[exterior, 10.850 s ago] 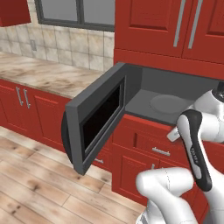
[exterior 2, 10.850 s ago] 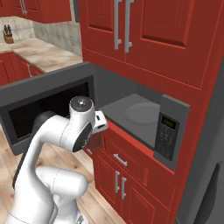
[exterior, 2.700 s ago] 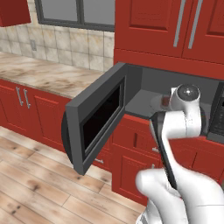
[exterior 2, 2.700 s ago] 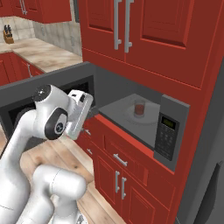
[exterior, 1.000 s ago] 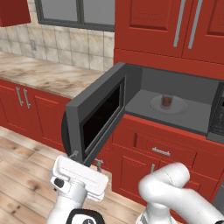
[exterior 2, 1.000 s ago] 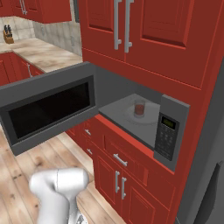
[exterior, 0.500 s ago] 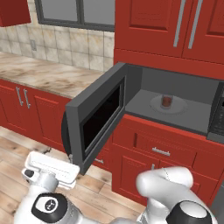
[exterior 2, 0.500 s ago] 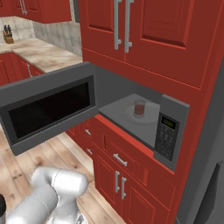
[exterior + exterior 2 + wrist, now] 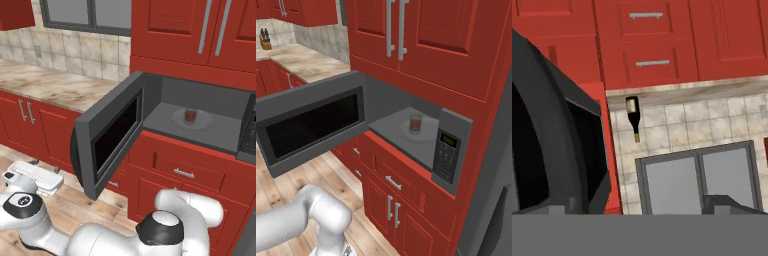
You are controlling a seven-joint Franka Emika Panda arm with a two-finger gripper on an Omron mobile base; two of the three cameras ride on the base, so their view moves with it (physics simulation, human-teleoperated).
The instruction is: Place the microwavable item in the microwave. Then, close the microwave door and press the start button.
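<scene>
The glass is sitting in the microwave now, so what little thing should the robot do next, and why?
Probably swing the open pincer up behind the microwave door and start pushing it shut. The glass tumbler already stands on the turntable plate inside the microwave, the door hangs wide open, and the pincer is up in the air beside it, holding nothing.

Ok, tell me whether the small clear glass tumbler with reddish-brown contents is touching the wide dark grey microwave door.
Apart. In the left base view the tumbler stands on the round turntable plate inside the microwave, while the door hangs swung open, well away from it.
</scene>
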